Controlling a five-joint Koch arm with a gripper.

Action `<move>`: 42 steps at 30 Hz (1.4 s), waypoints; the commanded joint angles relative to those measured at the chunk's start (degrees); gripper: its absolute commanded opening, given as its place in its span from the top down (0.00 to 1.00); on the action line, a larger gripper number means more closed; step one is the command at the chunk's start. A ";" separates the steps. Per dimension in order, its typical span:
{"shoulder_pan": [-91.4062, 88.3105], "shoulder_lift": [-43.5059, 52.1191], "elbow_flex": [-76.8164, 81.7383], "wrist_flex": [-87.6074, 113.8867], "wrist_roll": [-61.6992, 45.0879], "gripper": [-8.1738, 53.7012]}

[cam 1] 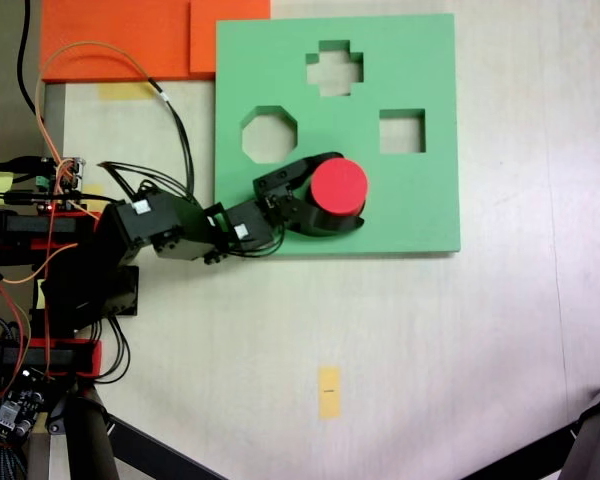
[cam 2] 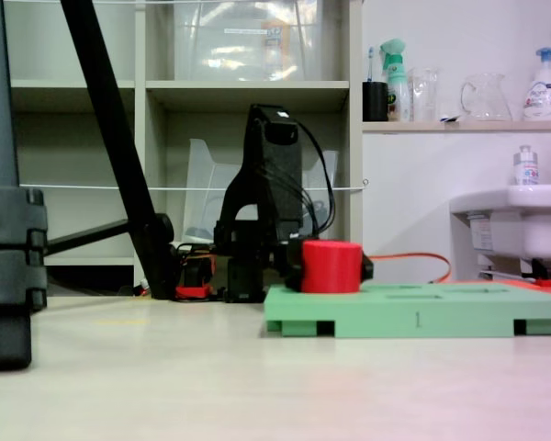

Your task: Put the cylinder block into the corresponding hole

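Red cylinder block held in the gripper, low over the green foam board, at the spot where its round hole should be.

The gripper (cam 1: 352, 213) is clamped on the cylinder block (cam 1: 339, 186), one jaw curving round the far side and one round the near side as the overhead fixed view shows it, so the block is held by its wall with the flat top free. In the low fixed view the block (cam 2: 331, 266) stands upright with its base at or just into the board (cam 2: 413, 320). The octagonal cutout (cam 1: 269, 135), cross cutout (cam 1: 335, 68) and square cutout (cam 1: 401, 131) are all open; no round cutout shows, so it likely lies under the block. Judgement: insertion stage, pressing down and release remain.
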State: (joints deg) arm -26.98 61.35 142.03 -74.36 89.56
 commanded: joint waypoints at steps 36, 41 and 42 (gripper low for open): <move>24.17 71.81 7.73 81.12 -83.94 0.29; 24.96 71.98 11.51 83.85 -83.58 0.29; 25.22 71.98 14.68 80.42 -84.11 0.28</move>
State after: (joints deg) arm -1.58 128.58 156.01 9.76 5.36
